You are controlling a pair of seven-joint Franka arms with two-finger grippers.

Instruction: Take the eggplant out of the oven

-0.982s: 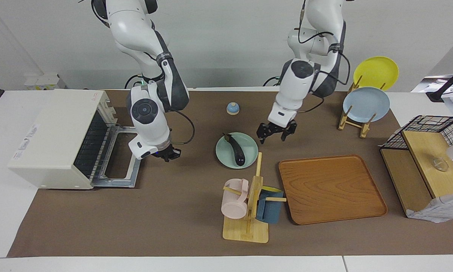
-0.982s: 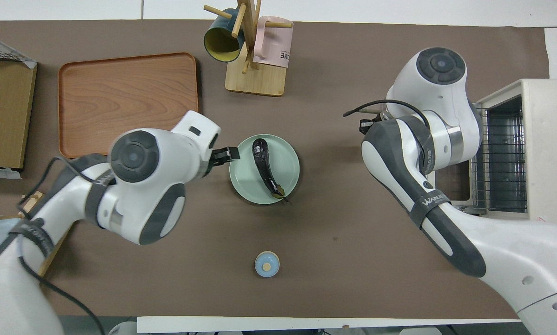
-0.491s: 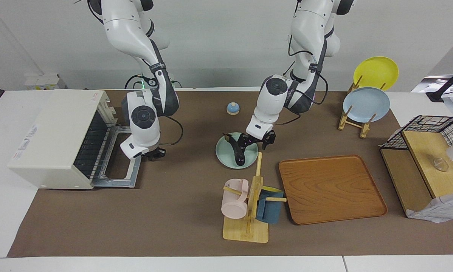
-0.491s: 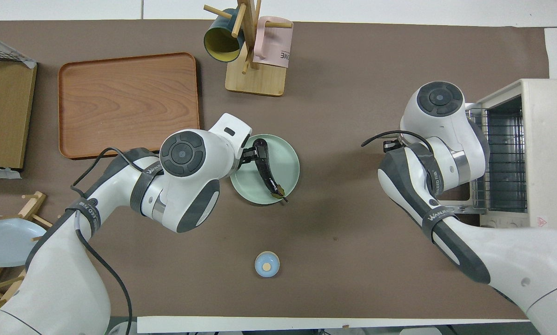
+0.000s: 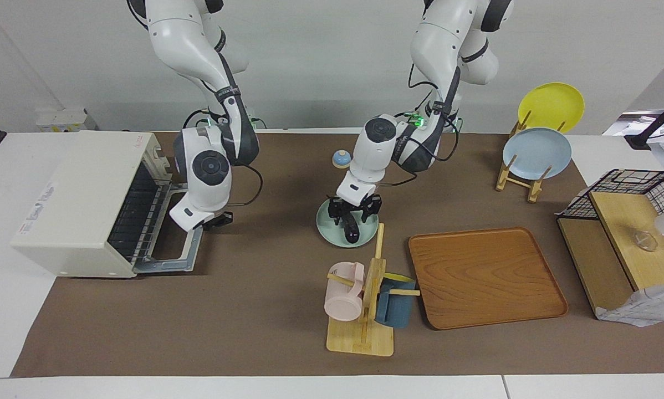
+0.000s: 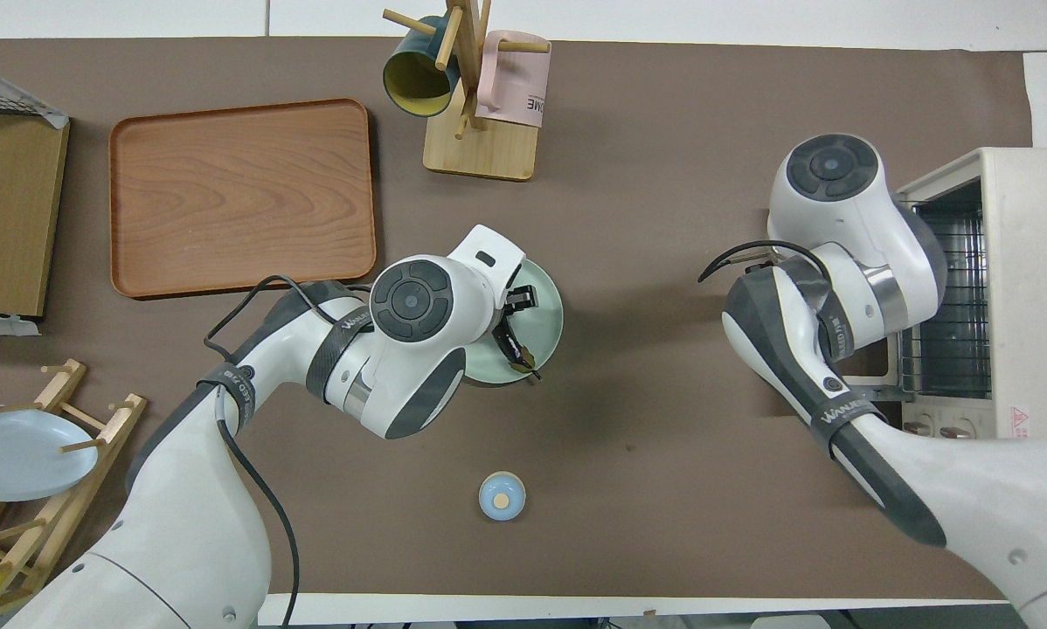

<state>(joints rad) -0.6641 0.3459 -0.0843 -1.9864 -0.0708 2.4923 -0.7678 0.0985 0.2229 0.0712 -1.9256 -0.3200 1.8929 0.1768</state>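
Nearest the robots, a small blue bell [image 5: 341,159] stands on the brown surface [image 5: 254,299], between the two arms.

The left gripper [image 5: 356,213] is over the green plate [image 5: 328,226], which sits mid-surface, farther from the robots than the bell. The eggplant [image 5: 352,228] lies on this plate, outside the oven [image 5: 82,202]. The left fingers [image 5: 338,210] are spread, one on each side of the eggplant's middle; whether they press on it cannot be told. In the overhead view the left wrist covers most of the eggplant, and only its stem end [image 6: 522,355] shows at the plate's nearer rim.

The oven stands at the right arm's end of the surface, its door [image 5: 172,244] folded down flat in front of it and the wire rack [image 6: 943,288] visible inside. The right gripper [image 5: 216,220] hangs over the door's outer edge. Its fingers are hidden below the wrist, so their state cannot be told.

At the left arm's end, a wooden rack [image 5: 517,180] carries a blue plate [image 5: 536,153] and a yellow plate [image 5: 551,106].

Farther out, a wooden tray [image 5: 486,277] lies flat, toward the left arm's end from the green plate. Beside it a mug tree [image 5: 365,310] holds a pink mug [image 5: 344,291] and a blue mug [image 5: 396,303]. A wooden shelf unit [image 5: 620,249] with a wire basket [image 5: 631,191] stands at the left arm's end of the surface.
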